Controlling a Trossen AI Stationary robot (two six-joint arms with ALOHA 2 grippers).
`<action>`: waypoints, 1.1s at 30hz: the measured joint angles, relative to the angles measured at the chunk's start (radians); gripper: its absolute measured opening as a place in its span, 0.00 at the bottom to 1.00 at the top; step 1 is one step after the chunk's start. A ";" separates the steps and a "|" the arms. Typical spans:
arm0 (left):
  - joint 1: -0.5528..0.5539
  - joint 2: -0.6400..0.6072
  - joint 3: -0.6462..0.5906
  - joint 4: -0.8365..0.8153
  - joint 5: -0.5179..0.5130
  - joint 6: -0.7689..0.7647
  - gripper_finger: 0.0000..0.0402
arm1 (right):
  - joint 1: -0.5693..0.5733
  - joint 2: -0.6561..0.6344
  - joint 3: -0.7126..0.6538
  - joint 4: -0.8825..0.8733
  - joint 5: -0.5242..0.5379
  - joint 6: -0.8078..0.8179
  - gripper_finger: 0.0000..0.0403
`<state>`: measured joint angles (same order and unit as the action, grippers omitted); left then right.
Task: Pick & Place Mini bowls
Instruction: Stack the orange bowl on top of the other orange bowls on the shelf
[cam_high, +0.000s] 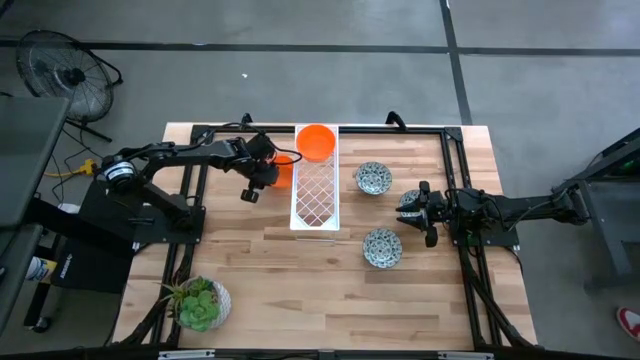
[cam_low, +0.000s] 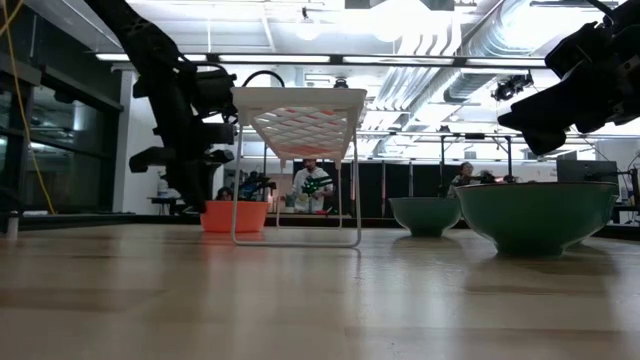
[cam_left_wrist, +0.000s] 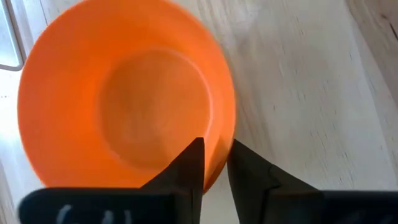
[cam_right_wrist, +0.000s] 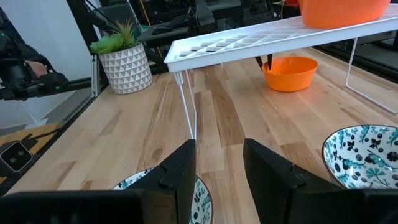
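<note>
While the right gripper (cam_high: 412, 212) was held parted above the desk (cam_high: 300, 270), an orange bowl's (cam_left_wrist: 124, 93) rim was pinched between the left gripper's (cam_left_wrist: 214, 163) fingers.

Bare wood along the near table (cam_high: 330, 300), white rack (cam_high: 316, 190) blocking centre (plant pot (cam_high: 203, 303) at corner)

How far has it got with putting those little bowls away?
Partly done, it seems: one orange bowl sits on the white rack. In hand: the left gripper straddles the rim of a second orange bowl on the table beside the rack, one finger inside and one outside. Left: three patterned bowls on the table near the right gripper, which hovers open, holding nothing.
</note>
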<state>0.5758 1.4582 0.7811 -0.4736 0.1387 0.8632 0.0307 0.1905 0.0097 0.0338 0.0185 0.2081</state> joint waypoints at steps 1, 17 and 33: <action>0.000 0.000 0.000 0.000 0.000 0.000 0.13 | 0.000 0.000 0.000 0.000 0.000 0.000 0.30; -0.001 -0.064 0.002 -0.078 0.010 -0.002 0.01 | 0.000 0.000 0.000 0.000 0.000 0.000 0.30; -0.112 -0.430 0.001 -0.269 -0.133 -0.048 0.00 | 0.000 0.000 0.000 0.000 0.000 0.000 0.30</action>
<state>0.4634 1.0281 0.7822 -0.7430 0.0061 0.8149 0.0307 0.1903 0.0097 0.0338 0.0184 0.2081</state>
